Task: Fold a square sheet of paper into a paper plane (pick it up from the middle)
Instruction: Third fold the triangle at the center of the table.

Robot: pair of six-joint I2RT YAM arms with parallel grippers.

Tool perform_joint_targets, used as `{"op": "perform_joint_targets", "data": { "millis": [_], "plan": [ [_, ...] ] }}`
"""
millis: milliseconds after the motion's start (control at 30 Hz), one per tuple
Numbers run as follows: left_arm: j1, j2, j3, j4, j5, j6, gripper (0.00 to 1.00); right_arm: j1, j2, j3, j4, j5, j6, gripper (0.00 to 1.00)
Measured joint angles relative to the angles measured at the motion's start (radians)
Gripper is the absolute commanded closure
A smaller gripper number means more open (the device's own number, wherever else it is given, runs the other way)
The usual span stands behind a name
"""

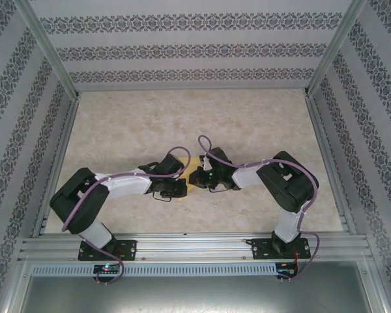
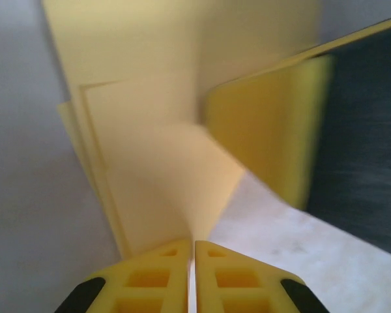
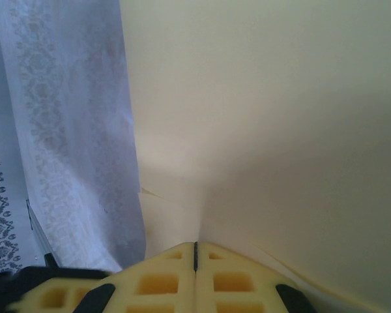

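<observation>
Square sheet of paper (image 2: 150,163), yellow-orange and creased into overlapping flaps, is held between both arms over the near middle of the marbled counter (image 1: 182,117). Left hand (image 2: 194,244) and right hand (image 3: 195,246) each pinch an edge, jaws closed.

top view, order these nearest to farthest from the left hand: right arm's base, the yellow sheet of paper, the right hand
1. sheet of paper: pinched in the left hand itself, at the centre.
2. right hand: just across the paper, on its right side, gripping it too.
3. right arm's base: far off at the near edge, to the right.
</observation>
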Motion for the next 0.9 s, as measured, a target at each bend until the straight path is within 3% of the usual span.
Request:
{"op": "perform_joint_targets", "data": {
  "millis": [200, 400, 533, 733, 900],
  "plan": [
    [0.005, -0.009, -0.018, 0.026, -0.014, 0.000, 0.91, -0.046, -0.011, 0.002, -0.028, 0.002, -0.026, 0.96],
    [0.005, -0.032, -0.051, 0.060, -0.020, 0.001, 0.90, -0.184, -0.019, 0.002, -0.057, -0.011, -0.073, 0.94],
    [0.006, -0.039, -0.047, 0.033, -0.019, 0.005, 0.88, -0.247, -0.032, 0.002, -0.068, -0.029, -0.081, 0.86],
    [0.006, -0.051, 0.040, -0.108, -0.026, 0.027, 0.86, -0.216, -0.181, 0.002, -0.156, -0.031, -0.084, 0.71],
    [0.030, -0.069, 0.149, -0.159, -0.064, 0.035, 0.87, -0.177, -0.200, -0.004, -0.166, -0.037, -0.072, 0.64]
  ]
}}
